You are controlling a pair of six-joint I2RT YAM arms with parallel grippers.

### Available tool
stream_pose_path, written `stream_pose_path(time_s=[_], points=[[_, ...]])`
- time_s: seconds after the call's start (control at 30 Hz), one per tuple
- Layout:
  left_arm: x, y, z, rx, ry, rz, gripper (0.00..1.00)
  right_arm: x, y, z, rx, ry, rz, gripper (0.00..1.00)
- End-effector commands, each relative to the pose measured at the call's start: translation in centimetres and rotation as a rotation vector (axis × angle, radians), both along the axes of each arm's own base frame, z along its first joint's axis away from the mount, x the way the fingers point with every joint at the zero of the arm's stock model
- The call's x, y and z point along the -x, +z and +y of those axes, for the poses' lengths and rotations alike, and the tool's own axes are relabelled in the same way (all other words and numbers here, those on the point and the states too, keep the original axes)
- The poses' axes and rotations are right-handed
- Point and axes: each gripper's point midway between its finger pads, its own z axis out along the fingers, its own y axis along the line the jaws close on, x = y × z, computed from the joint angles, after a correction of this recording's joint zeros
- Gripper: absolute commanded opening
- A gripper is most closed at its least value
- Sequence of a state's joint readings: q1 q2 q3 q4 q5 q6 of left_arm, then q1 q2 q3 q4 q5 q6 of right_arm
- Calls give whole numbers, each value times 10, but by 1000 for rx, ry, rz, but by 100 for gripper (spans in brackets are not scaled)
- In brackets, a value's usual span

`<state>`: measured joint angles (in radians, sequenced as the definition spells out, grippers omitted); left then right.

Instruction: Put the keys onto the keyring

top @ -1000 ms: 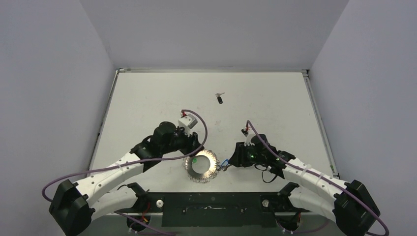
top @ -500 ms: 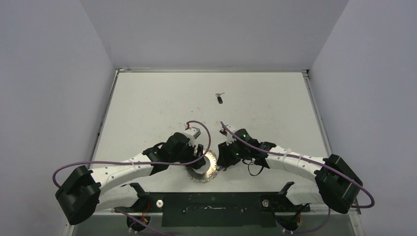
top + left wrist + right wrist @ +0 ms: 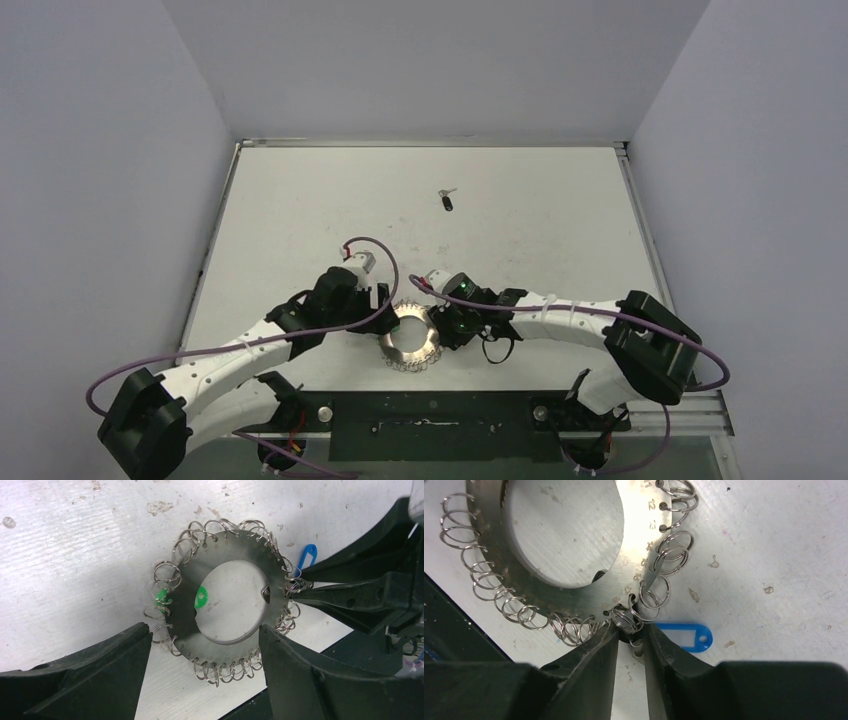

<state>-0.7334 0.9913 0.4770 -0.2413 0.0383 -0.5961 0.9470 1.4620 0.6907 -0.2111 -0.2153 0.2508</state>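
The keyring (image 3: pixel 411 340), a wide silvery disc with a hollow centre and small wire loops round its rim, lies on the table between both arms. My left gripper (image 3: pixel 205 630) stands open over its near rim, one finger (image 3: pixel 100 670) on each side, gripping nothing. My right gripper (image 3: pixel 631 630) is shut at the keyring's (image 3: pixel 574 545) rim on a small black-headed key (image 3: pixel 628 634) tangled with a wire loop; its silver end (image 3: pixel 639 651) shows between the fingers. A second black-headed key (image 3: pixel 446 201) lies far up the table.
A blue tag (image 3: pixel 684 637) lies on the table beside my right fingers. A small green tag lies under the keyring, its ends showing at the inner and outer rim. The dark front rail (image 3: pixel 430 420) runs just below the keyring.
My left gripper has opened and come down astride the keyring. My right arm has swung left, bringing its fingers from beside the blue tag up against the keyring's rim.
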Motion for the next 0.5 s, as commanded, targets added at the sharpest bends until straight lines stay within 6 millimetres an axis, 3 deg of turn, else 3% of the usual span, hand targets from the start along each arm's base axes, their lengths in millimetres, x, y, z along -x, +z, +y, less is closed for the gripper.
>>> stream_pose_path(time_s=[0.0,0.07,0.1,0.27,0.47], points=[[3,6,1,71,17,40,76,-13,7,5,50,8,-94,17],[3,12,-2,113,23,42,76,-13,11,6,42,12,-101,2],[2,15,-3,139,33,44,76,-13,14,7,32,11,-106,0],[1,24,-7,265,110,79,75,-16,47,8,-44,-11,-139,0],[2,10,-1,257,148,118,72,-19,90,-7,-126,-45,-140,0]])
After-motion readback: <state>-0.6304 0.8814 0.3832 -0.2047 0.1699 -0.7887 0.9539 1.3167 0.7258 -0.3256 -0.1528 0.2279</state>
